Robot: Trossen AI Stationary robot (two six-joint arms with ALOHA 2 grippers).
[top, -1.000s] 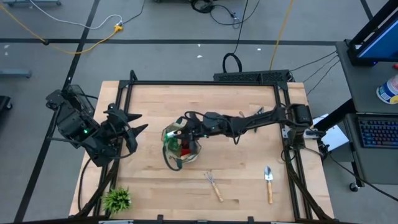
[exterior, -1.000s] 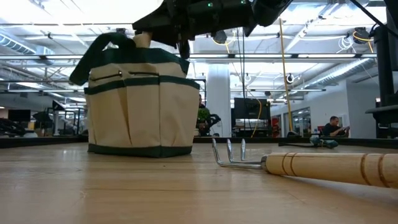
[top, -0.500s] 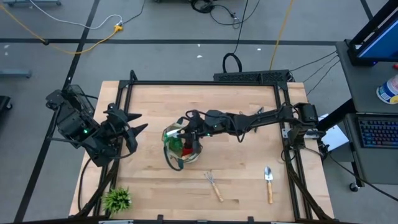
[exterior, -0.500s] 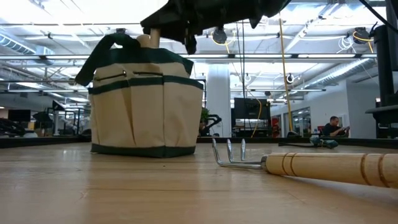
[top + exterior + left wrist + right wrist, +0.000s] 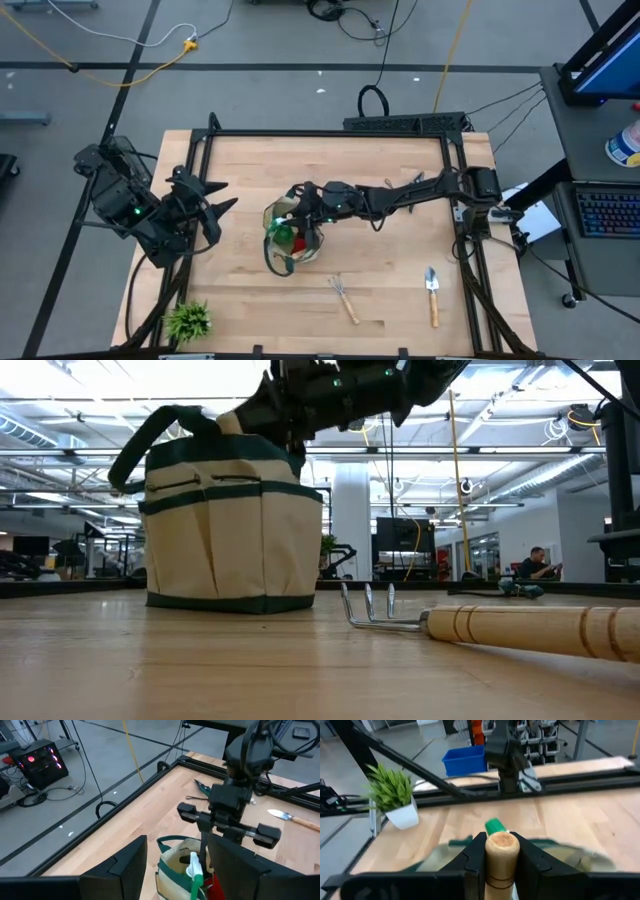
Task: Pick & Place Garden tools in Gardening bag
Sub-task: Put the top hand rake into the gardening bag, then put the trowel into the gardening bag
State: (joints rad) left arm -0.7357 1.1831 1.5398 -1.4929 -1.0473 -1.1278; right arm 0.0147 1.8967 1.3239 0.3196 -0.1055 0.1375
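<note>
High view: the right gripper is held directly over the bag mouth at bench centre; the left gripper is parked well apart, fingers spread and empty. A rake and a trowel lie on the bench.

Low view: a wooden handle stands upright above the bag rim.

Right wrist view: the fingers are closed on the handle, its long axis pointing down into the bag.
</note>
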